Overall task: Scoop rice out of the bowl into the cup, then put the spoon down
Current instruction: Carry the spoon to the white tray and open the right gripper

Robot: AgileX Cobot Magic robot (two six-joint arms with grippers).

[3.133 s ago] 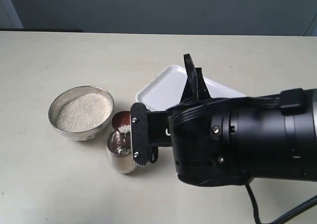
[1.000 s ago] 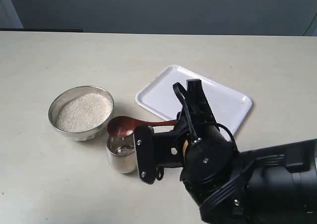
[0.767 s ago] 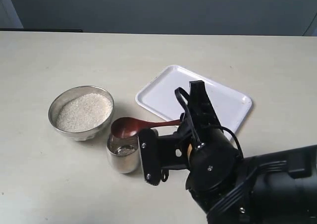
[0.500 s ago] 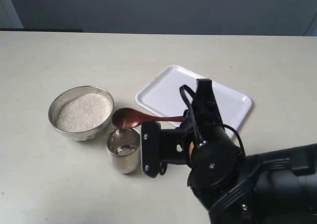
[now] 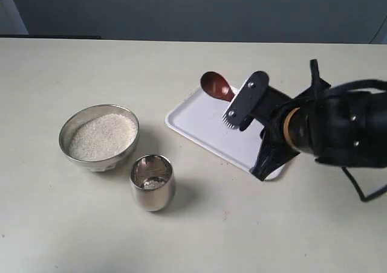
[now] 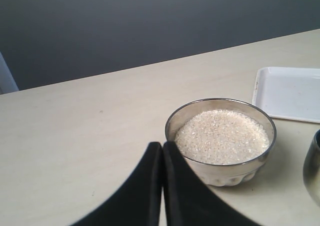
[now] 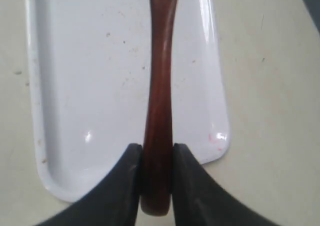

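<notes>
spoon (image 7: pixel 159 86), glossy dark red-brown, slim handle in pinching right jaws over white tray (image 7: pixel 75 86); left jaws pressed together

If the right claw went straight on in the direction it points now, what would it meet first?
Most likely the white tray: the right claw, shut on the spoon, points toward it. The spoon's tip would touch first; height above the tray is unclear.

right arm reaches in from the right, its claw (image 5: pixel 237 113) angled toward the far left, fingers (image 7: pixel 129 186) pinched on the spoon (image 5: pixel 216 84) handle. left claw (image 6: pixel 162 147) has its fingers pressed together.
</notes>
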